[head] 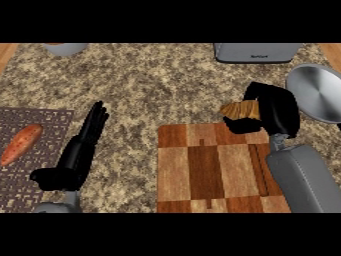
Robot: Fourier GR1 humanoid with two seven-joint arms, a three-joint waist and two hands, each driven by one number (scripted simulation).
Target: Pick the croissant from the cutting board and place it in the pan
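Observation:
The golden-brown croissant [241, 109] is held just above the far right corner of the checkered wooden cutting board [202, 170]. My right hand [275, 112] is shut on it, fingers curled round its right side, hiding part of it. The round silver pan [322, 92] lies to the right of that hand, its dark handle running toward the lower right edge. My left hand [81, 147] rests open at the left, fingers straight and pointing away, between the board and a dark mat.
A dark patterned mat [10, 165] at the left carries an orange sweet potato [21, 144]. A grey appliance [256, 52] stands at the far edge, and a grey rounded object [64, 48] sits at the far left. Wooden surfaces border the speckled counter.

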